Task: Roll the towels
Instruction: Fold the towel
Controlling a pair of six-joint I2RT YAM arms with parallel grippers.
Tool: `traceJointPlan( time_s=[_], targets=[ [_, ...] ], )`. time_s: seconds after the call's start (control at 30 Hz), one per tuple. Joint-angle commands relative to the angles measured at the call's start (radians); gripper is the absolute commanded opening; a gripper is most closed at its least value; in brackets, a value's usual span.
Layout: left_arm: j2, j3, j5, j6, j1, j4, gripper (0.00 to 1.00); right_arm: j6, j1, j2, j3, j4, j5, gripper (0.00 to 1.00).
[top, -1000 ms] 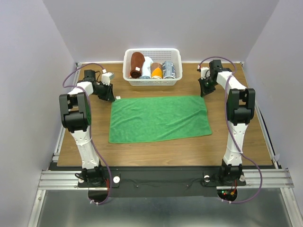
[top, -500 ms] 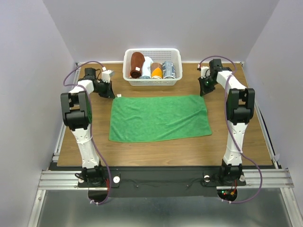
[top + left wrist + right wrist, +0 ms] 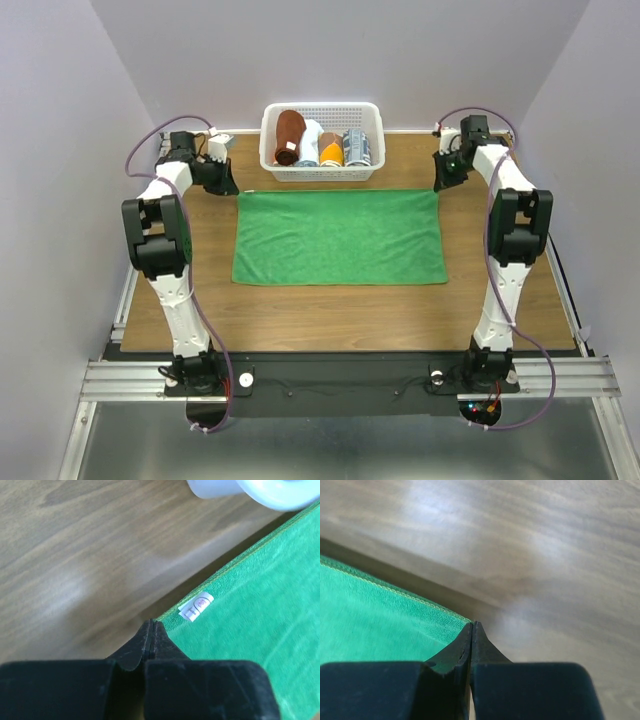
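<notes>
The bright green towel (image 3: 340, 238) lies spread flat across the middle of the table. My left gripper (image 3: 229, 186) is shut on its far left corner; in the left wrist view the jaws (image 3: 151, 625) pinch the green towel (image 3: 250, 630) just beside its white tag (image 3: 196, 607). My right gripper (image 3: 440, 184) is shut on the far right corner, and the right wrist view has the gripper (image 3: 472, 626) meeting at the hemmed corner of the green towel (image 3: 370, 625). That far edge is slightly lifted, with a shadow beneath it. The reddish-brown towel (image 3: 290, 136) sits rolled in the basket.
A white basket (image 3: 322, 174) stands at the far middle of the table, just behind the green towel, holding white, orange and grey-patterned rolls beside the brown one. Its base (image 3: 260, 490) shows in the left wrist view. Bare wood lies beyond each towel end.
The left gripper has shut on the towel's far left corner. Both grippers have moved away from the arm bases and slightly outward, pulling the far edge straight and squaring the towel.
</notes>
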Motion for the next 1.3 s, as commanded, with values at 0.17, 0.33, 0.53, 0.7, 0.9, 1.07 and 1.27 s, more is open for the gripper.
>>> traceJointPlan(
  time_s=[0.17,0.33,0.53,0.7,0.9,1.07,1.27],
  targets=[
    [-0.245,-0.195,0.067,0.231,0.022,-0.112,0.00,-0.117,-0.015,-0.232,-0.210,0.003,-0.070,0.01],
    [-0.342,-0.301,0.055,0.380,0.022,-0.205,0.00,-0.166,-0.015,-0.327,-0.317,-0.013,-0.097,0.01],
    [-0.468,-0.451,0.014,0.602,0.023,-0.292,0.00,-0.270,-0.015,-0.477,-0.490,-0.040,-0.087,0.00],
    [-0.526,-0.542,-0.042,0.727,0.025,-0.326,0.00,-0.354,-0.015,-0.576,-0.613,-0.053,-0.048,0.01],
    [-0.572,-0.591,-0.056,0.813,0.026,-0.389,0.00,-0.429,-0.015,-0.674,-0.777,-0.068,-0.041,0.01],
    [-0.575,-0.623,-0.043,0.850,0.026,-0.429,0.00,-0.462,-0.015,-0.663,-0.854,-0.065,-0.062,0.01],
    [-0.560,-0.668,-0.062,0.830,0.023,-0.383,0.00,-0.456,-0.015,-0.631,-0.877,-0.063,-0.093,0.01]
  ],
)
